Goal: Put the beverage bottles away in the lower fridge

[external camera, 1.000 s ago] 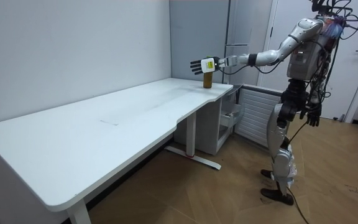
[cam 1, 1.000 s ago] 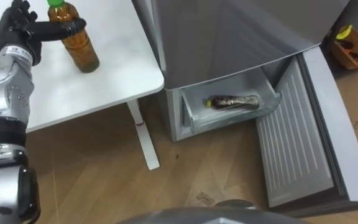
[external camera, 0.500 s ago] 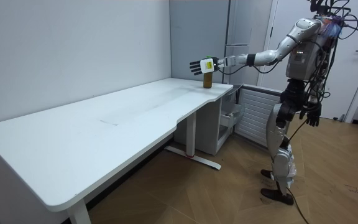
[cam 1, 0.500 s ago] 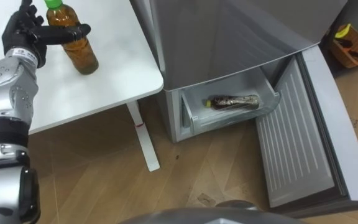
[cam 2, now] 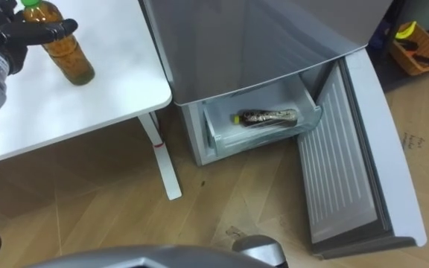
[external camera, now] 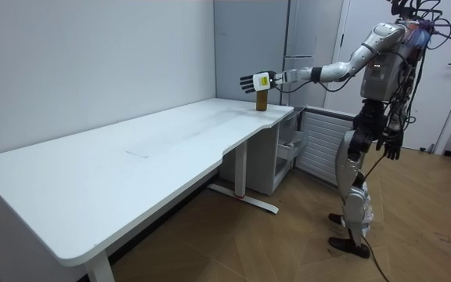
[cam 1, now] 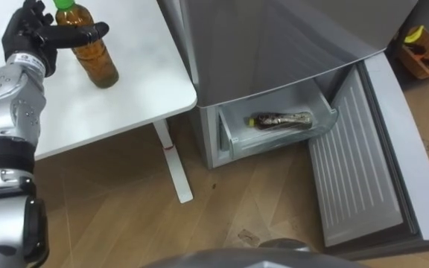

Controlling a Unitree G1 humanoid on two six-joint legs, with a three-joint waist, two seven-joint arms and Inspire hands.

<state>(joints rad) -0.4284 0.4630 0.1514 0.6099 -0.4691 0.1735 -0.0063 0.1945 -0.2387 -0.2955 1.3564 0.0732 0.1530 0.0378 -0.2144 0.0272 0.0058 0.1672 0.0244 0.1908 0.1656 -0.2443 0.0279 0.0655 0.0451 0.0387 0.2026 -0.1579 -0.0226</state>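
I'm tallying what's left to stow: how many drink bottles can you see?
2. One bottle stands on the table at the left hand; a second bottle lies in the open fridge drawer. Others may be hidden deeper inside.

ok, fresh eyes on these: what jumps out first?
The left hand, open, reaches over the corner of the white table to an upright amber bottle with a green cap, thumb stretched across its front. Beside the table, the lower door of the fridge stands open, and a second bottle lies on its side in the pulled-out drawer.
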